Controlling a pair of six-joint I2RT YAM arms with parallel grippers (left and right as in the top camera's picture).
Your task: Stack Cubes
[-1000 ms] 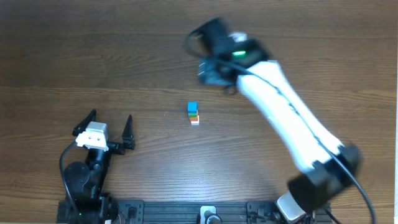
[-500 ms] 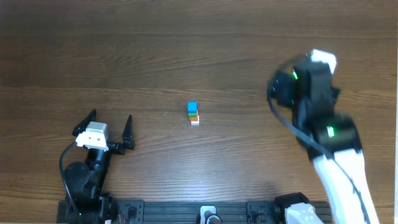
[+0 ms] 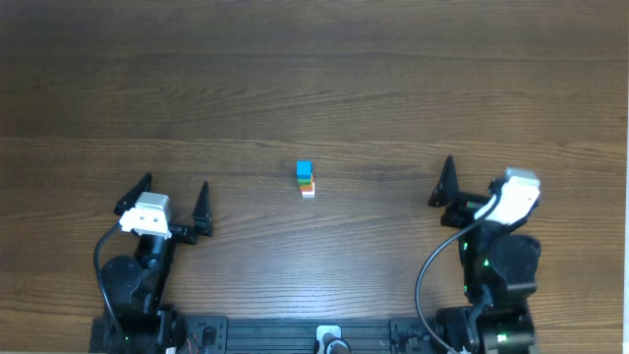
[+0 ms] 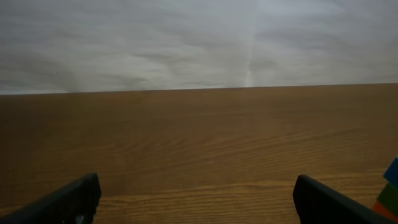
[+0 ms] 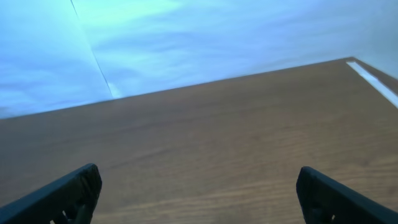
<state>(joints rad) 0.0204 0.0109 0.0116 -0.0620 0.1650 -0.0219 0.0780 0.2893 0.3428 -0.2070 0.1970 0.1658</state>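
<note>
The stack of cubes stands near the middle of the table, one narrow column with nothing touching it. A blue cube is on top and a white cube is at the bottom against the wood. Between them are a green cube and an orange cube, the green above the orange. From above the column looks straight, though the cubes are too small to tell how squarely their edges line up.

The left hand sits to the near left of the stack, well apart from it, low by its own base. Its fingers are spread wide and there is nothing between them. The stack shows at the edge of the left wrist view.

The right hand is to the near right, also well apart and close to its base. It is likewise wide open and empty, facing bare table and a pale wall beyond.

As I judge it, the task is done or very nearly so: every cube I can see is already in the column, and the left arm is parked away from it while the right is still moving back to its rest. Nothing seems left but to finish moving back and keep clear of the stack, since a column this slim would likely topple at a nudge.
</note>
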